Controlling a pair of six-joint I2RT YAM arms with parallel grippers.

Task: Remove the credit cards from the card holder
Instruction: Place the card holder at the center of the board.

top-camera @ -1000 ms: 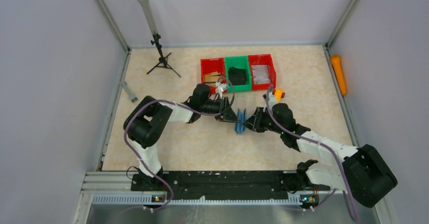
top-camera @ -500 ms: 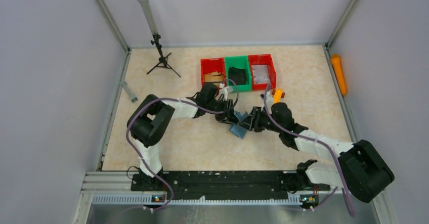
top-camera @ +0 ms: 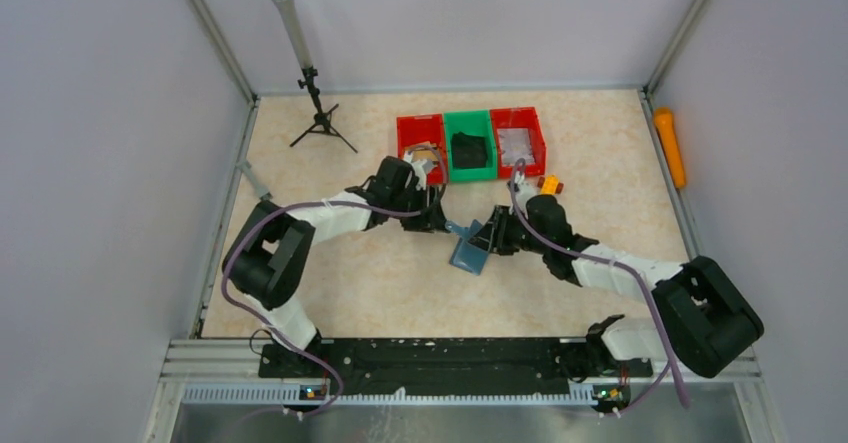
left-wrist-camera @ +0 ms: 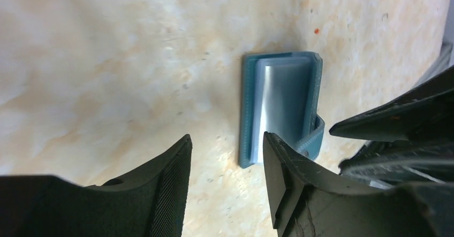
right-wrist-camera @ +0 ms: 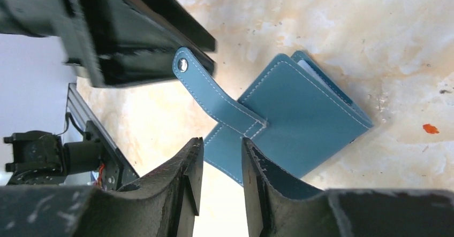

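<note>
The biggest risk we see is the card holder (top-camera: pixel 468 250) skating away. It lies flat on the smooth table (top-camera: pixel 350 283) and looks light. A pull on a card with nothing pinning the cover would likely drag the whole thing along.

A second risk is a bad pinch. In the left wrist view the card holder (left-wrist-camera: pixel 278 106) shows a pale, shiny panel sitting flush inside its teal rim. We cannot tell whether that is a card or lining. Thick fingers could catch cover and card together.

A third risk is a knock between the arms. In the right wrist view the left arm's black body sits just beside the loose tab (right-wrist-camera: pixel 206 90), which is unsnapped and could snag.

The card holder rests between the two claws, on the near side of the bins (top-camera: pixel 470 114).

The left arm reaches forward and to its right, with the wrist bent toward the card holder. The left claw (top-camera: pixel 438 223) is released. Its fingers stand about half open with bare table and an edge of the card holder showing between them (left-wrist-camera: pixel 226 140).

The right arm stretches low, forward and to its left. The right claw (top-camera: pixel 490 238) is at the card holder's edge. Its fingers stand slightly apart (right-wrist-camera: pixel 221 143) with a corner of the card holder (right-wrist-camera: pixel 289 119) showing in the gap. We cannot tell whether they pinch it or hover over it.
</note>
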